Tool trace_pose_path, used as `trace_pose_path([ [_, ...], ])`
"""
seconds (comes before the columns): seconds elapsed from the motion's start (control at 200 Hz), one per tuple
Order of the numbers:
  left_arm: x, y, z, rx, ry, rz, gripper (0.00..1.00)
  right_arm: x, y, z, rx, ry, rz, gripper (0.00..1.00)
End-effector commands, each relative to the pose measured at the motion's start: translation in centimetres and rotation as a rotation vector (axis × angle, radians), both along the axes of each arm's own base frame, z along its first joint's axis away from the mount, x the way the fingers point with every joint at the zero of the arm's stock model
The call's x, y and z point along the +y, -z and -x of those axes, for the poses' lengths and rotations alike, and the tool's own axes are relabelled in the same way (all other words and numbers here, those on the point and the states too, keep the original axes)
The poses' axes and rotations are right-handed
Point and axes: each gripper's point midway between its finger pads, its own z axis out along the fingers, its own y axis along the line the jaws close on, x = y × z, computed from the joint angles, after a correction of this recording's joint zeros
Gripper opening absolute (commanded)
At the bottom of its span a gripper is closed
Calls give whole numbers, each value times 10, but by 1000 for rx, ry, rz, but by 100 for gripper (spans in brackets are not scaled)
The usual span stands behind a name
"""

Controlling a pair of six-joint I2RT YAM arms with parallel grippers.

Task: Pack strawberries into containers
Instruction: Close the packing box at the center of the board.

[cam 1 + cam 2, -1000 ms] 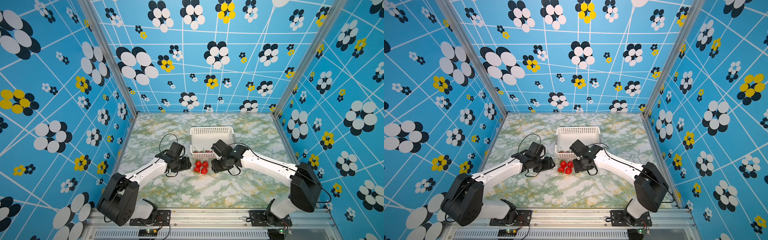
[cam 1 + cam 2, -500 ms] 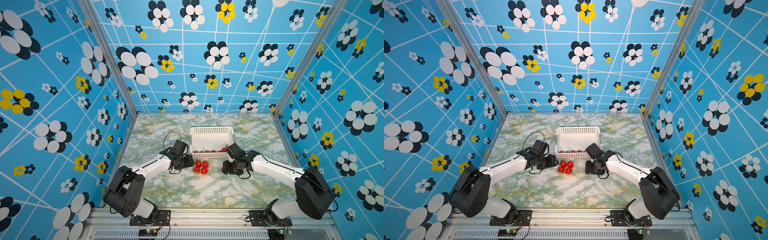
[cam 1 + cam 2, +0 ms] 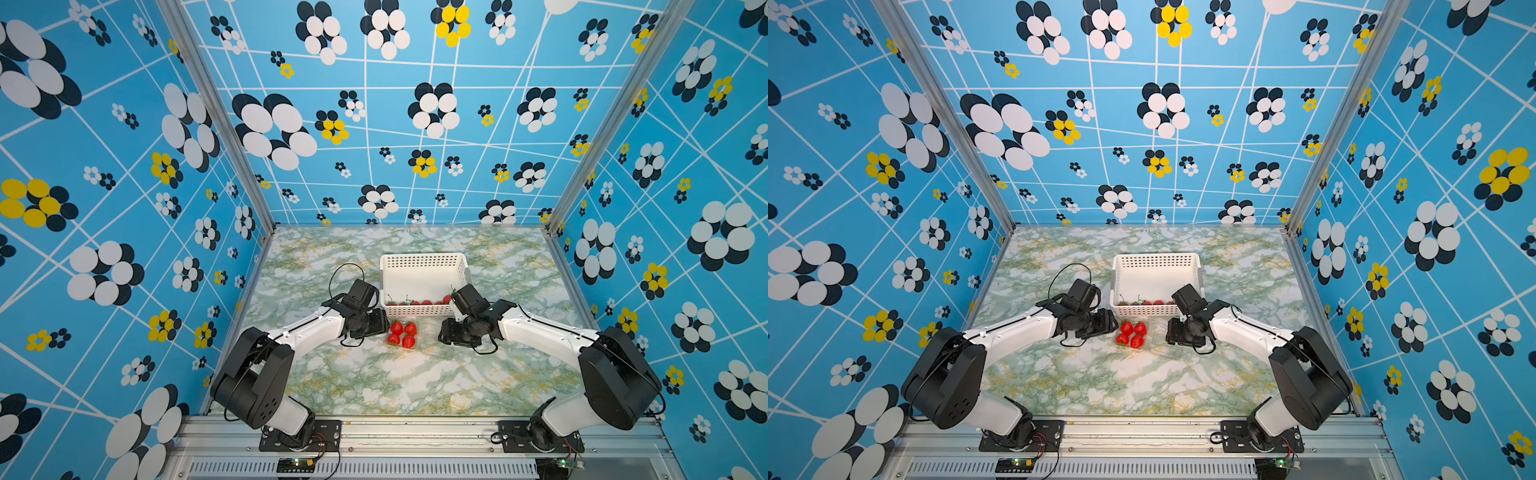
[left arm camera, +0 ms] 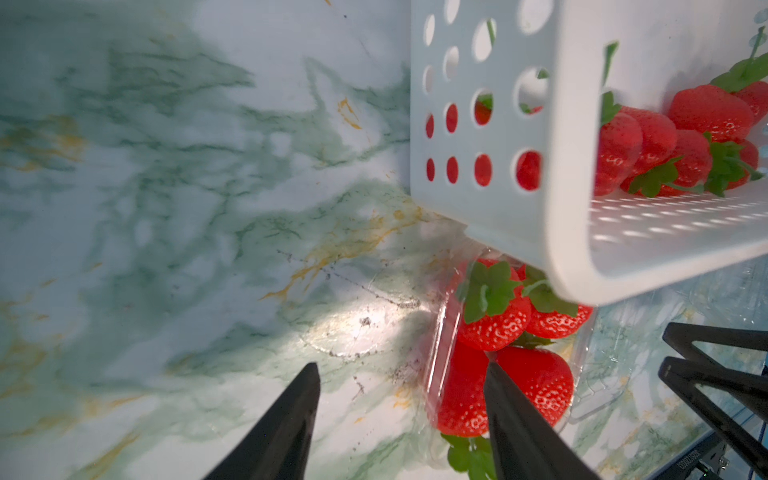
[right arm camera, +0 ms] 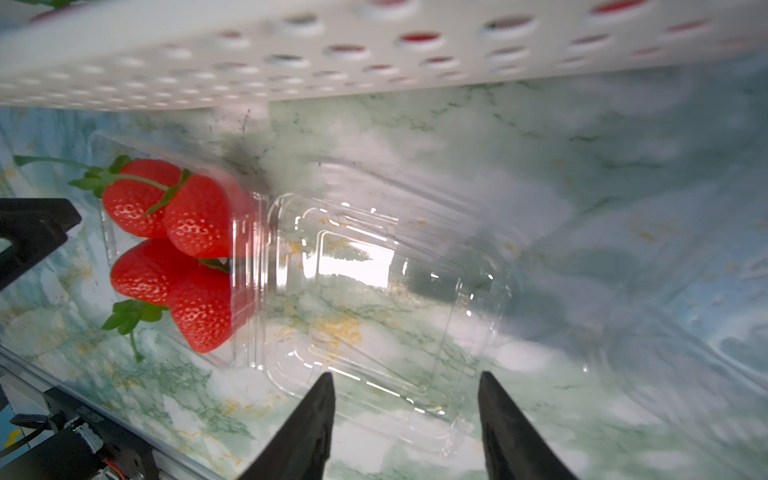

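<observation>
Left arm stretched low across the marble table (image 3: 374,374), wrist camera up, and the left gripper (image 4: 401,370) aims steeply down at the fruit from the near-left corner of the white basket (image 3: 422,262). Its claws stand apart with nothing between them, one fingertip just short of the tray wall. Right there, just in front of the basket's near wall, sits the clear clamshell container (image 5: 249,270), flipped open. Its long axis runs alongside that wall, with the tray toward the left arm and the lid (image 5: 374,299) laid flat toward the right arm. Four strawberries (image 3: 402,334) fill the tray two by two. They are glossy red and seeded, lying on their sides with green caps and thin stems pointing different ways, the back ones toward the basket and a front one away from it. Behind them, more strawberries (image 3: 415,302) line the inside of the basket's near wall. Off the basket's near-right corner, the right arm comes in low with its elbow out, and the right gripper (image 5: 406,376) tilts down at the lid's free edge, claws spread and gripping nothing.
</observation>
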Motion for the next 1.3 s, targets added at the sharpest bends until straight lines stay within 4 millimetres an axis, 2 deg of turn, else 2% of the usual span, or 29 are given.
trace_pose_path([
  [0.0, -6, -3, -4, -8, 16, 2, 64, -4, 6, 2, 19, 18, -3, 56],
  [0.545, -11, 1, -4, 3, 26, -9, 63, -20, 14, 9, 26, 52, -10, 56],
  [1.294, -13, 5, -3, 10, 30, -8, 59, -3, 19, -1, 37, 36, -60, 56],
])
